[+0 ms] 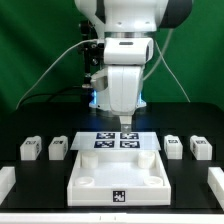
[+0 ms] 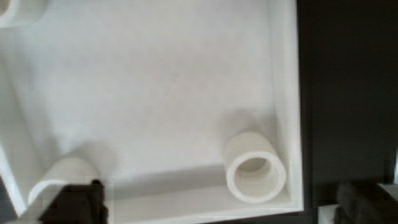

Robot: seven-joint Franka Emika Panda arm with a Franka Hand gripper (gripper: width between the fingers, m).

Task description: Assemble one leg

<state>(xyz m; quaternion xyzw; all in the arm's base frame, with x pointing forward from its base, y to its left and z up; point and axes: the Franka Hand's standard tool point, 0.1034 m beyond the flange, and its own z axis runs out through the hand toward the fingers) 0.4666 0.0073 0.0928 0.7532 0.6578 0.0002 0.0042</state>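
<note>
The gripper [image 1: 124, 126] hangs above the marker board [image 1: 84, 143], its fingers [image 2: 71, 203] spread wide and empty. In the exterior view, two legs [image 1: 58, 148] stand at the board's 9 o'clock, two more legs [image 1: 172, 147] at 3 o'clock; the rimmed panel [image 1: 90, 196] lies at 6 o'clock

We see bare table [image 1: 40, 185] on either side of the panel [image 1: 90, 193]. Inside it, the raised rim and four round posts [image 2: 249, 150] crowd the room, and legs [image 1: 57, 149] flank it.
</note>
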